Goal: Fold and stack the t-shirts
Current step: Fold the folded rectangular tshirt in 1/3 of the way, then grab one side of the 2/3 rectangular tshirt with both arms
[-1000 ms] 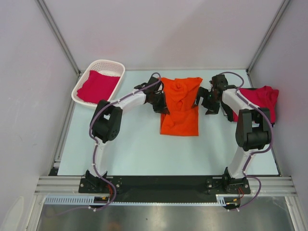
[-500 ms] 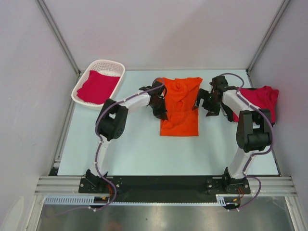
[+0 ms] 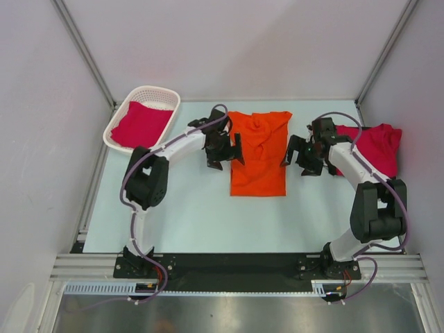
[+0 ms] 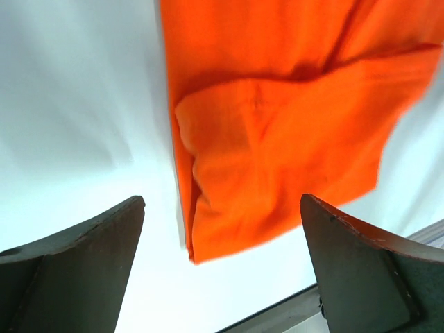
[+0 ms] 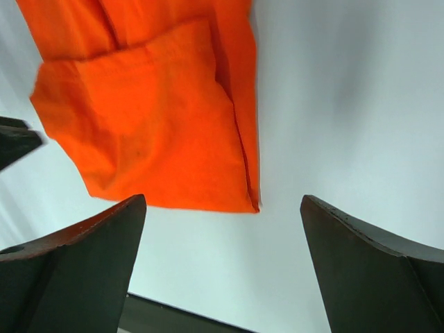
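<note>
The bright orange t-shirt [image 3: 259,158] lies on the table between my arms, folded into a narrow strip with a rumpled top. My left gripper [image 3: 225,155] hovers open at its left edge and holds nothing; in the left wrist view the orange t-shirt [image 4: 277,118] lies ahead of the left gripper [image 4: 222,208]. Open and empty too, my right gripper [image 3: 300,160] stands just off the shirt's right edge, and the right wrist view shows the orange t-shirt [image 5: 152,118] beyond the right gripper [image 5: 222,208]. A crimson t-shirt [image 3: 379,147] lies bunched at the far right.
A white lattice basket [image 3: 161,92] stands at the back left with another crimson t-shirt [image 3: 141,124] inside. Grey walls and metal frame rails enclose the table. The black base rail [image 3: 236,266] runs along the near edge.
My left gripper has opened, let go of the orange t-shirt's left edge and drawn back to the left. The right gripper, open throughout, has shifted slightly nearer.
</note>
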